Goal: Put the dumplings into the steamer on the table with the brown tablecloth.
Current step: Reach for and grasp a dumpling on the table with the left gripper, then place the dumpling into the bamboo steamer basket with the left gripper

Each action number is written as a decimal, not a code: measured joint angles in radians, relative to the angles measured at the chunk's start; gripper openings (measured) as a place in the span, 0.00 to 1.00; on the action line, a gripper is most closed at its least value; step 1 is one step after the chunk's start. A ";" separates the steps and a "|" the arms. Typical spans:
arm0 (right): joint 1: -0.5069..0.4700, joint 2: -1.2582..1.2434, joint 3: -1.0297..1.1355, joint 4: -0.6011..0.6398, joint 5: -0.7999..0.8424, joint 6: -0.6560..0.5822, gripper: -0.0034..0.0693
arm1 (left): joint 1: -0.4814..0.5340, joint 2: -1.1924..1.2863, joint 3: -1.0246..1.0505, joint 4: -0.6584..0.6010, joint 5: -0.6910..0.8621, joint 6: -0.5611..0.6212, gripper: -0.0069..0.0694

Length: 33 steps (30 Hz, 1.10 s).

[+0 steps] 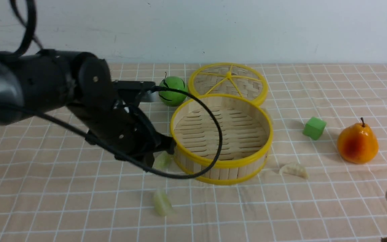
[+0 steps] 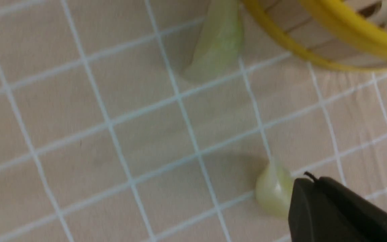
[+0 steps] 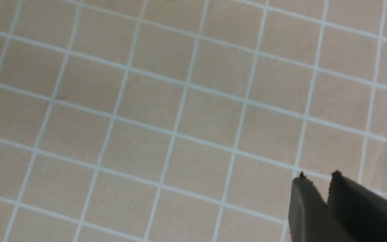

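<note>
L gripper (image 1: pixel 165 146), jaws together, hung by steamer (image 1: pixel 227 173) wall, just over first dumpling (image 1: pixel 162 160); second dumpling (image 1: pixel 162 203) nearer cam, third dumpling (image 1: pixel 294 170) R of steamer. R gripper (image 3: pixel 318 177) part open, empty.

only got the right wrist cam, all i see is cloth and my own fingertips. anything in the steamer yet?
Observer: No. The steamer is empty, only bare slats inside.
Operator: how many dumplings can you see?
Observer: Three in the front view, all on the cloth: the left dumpling beside the steamer's left front wall, the near dumpling closer to the robot, and the right dumpling off the steamer's right front.
Operator: what's the left arm at?
Observer: The left gripper is just over the left dumpling. Its jaws are shut.
</note>
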 joint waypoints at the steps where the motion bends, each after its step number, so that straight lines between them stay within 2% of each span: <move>1: 0.001 0.001 0.000 0.000 0.000 0.000 0.20 | 0.000 0.000 0.000 0.002 0.000 0.000 0.09; 5: 0.008 0.006 0.000 0.025 -0.051 -0.011 0.20 | 0.000 0.097 -0.090 0.053 -0.020 0.014 0.26; 8: 0.008 0.006 0.000 0.044 -0.059 -0.011 0.21 | 0.000 0.146 -0.105 0.066 -0.077 0.042 0.46; 9: 0.008 0.006 0.000 0.046 -0.060 -0.011 0.21 | 0.000 0.150 -0.105 0.066 -0.082 0.046 0.49; 10: 0.008 0.006 0.000 0.051 -0.065 -0.011 0.21 | 0.000 0.172 -0.105 0.075 -0.119 0.066 0.57; 14: 0.008 0.006 0.000 0.055 -0.072 -0.011 0.21 | 0.000 0.244 -0.105 0.115 -0.199 0.136 0.69; 16: 0.008 0.006 0.000 0.055 -0.073 -0.011 0.21 | 0.000 0.263 -0.105 0.123 -0.211 0.143 0.69; 18: 0.008 0.006 0.000 0.055 -0.076 -0.011 0.21 | 0.000 0.290 -0.105 0.127 -0.215 0.147 0.65; 20: 0.008 0.006 0.000 0.058 -0.081 -0.011 0.21 | 0.000 0.297 -0.105 0.129 -0.211 0.147 0.57; 22: 0.008 0.006 0.000 0.058 -0.089 -0.011 0.21 | 0.000 0.297 -0.105 0.139 -0.211 0.147 0.43; 23: 0.008 0.006 0.000 0.058 -0.091 -0.011 0.21 | 0.000 0.295 -0.106 0.145 -0.211 0.147 0.39; 31: 0.008 0.006 0.000 0.058 -0.099 -0.014 0.22 | -0.001 0.158 -0.106 0.182 -0.168 0.144 0.41; 33: 0.008 0.006 0.000 0.058 -0.107 -0.014 0.23 | -0.004 0.082 -0.106 0.107 -0.225 0.121 0.41</move>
